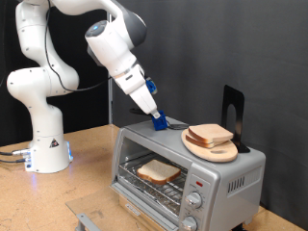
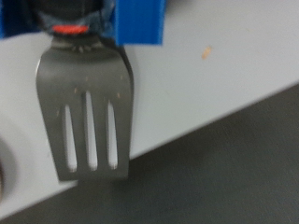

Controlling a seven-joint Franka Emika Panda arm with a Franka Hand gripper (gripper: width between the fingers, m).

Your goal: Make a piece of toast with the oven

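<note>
The silver oven point(image 1: 245, 173) stands at the exterior view's bottom right with its glass door folded down. One slice of bread point(image 1: 157, 171) lies on the wire rack inside. Two more slices lie stacked on a round wooden plate point(image 1: 214, 150) on the oven's roof. My gripper point(image 1: 159, 121) is low over the roof, just left of the plate. In the wrist view a slotted metal spatula point(image 2: 89, 112) with a red collar sticks out from a blue block point(image 2: 140, 23), lying over the pale oven roof point(image 2: 206, 84).
A black upright stand point(image 1: 233, 108) is on the roof behind the plate. Two round knobs point(image 1: 195, 201) sit at the oven's front right. The robot base point(image 1: 43, 144) stands at the exterior view's left on the wooden table point(image 1: 91, 192).
</note>
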